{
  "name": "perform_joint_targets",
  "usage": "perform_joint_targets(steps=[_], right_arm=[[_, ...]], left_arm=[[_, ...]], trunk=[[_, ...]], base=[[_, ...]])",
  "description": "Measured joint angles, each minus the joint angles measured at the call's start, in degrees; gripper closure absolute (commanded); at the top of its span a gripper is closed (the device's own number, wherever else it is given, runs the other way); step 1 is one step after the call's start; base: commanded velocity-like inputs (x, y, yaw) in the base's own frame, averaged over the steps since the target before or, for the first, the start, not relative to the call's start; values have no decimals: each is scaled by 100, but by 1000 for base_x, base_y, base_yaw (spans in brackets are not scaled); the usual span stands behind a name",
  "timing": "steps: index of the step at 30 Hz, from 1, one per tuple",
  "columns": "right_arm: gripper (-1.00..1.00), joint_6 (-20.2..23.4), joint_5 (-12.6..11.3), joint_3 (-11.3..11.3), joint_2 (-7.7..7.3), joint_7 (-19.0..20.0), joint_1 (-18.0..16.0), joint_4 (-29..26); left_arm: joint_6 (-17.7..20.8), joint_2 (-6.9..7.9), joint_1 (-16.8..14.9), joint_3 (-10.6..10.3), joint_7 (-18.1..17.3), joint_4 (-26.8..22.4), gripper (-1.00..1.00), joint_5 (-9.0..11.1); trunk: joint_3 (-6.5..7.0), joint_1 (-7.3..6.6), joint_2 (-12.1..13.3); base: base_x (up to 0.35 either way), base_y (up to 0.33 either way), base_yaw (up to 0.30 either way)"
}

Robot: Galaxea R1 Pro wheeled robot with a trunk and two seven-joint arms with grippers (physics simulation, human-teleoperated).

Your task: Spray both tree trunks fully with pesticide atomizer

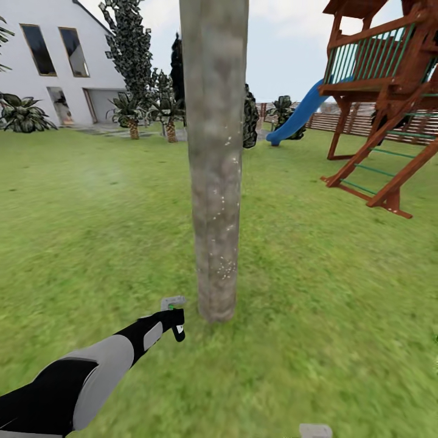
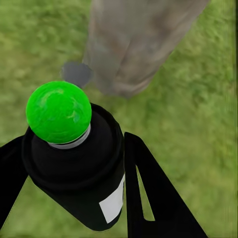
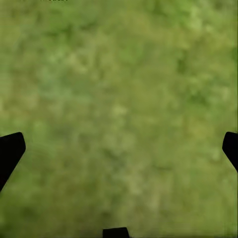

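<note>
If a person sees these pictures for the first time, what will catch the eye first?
A thick grey tree trunk stands in the middle of the lawn, flecked with white specks. Near its base, the left gripper holds a black spray bottle with a bright green ball on top. A wooden playset with a blue slide stands behind, to the right.

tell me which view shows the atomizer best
The left wrist view: the pesticide atomizer sits close up between the left gripper fingers, black body, whitish label and green cap all plain. The head view shows it small and far off by the tree trunk. The right wrist view looks down on lawn.
</note>
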Motion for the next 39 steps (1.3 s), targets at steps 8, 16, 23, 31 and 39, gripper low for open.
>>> perform_joint_targets(steps=[8,16,23,31,39], right_arm=[[-100,0,0,0,0,0,0,0],[-100,0,0,0,0,0,0,0],[-100,0,0,0,0,0,0,0],[-100,0,-2,0,-4,-1,0,0],[-100,-11,-6,0,-8,-17,-2,3]], left_arm=[[0,0,0,0,0,2,100,0],[0,0,0,0,0,2,100,0],[0,0,0,0,0,5,100,0],[0,0,0,0,0,8,100,0],[1145,-19,-1,-70,-310,-1358,100,26]], trunk=[[0,1,0],[0,1,0],[0,1,0],[0,1,0],[2,0,0]], base=[[67,350,-284],[1,350,-163],[0,350,-292],[0,327,-294],[0,23,-37]])
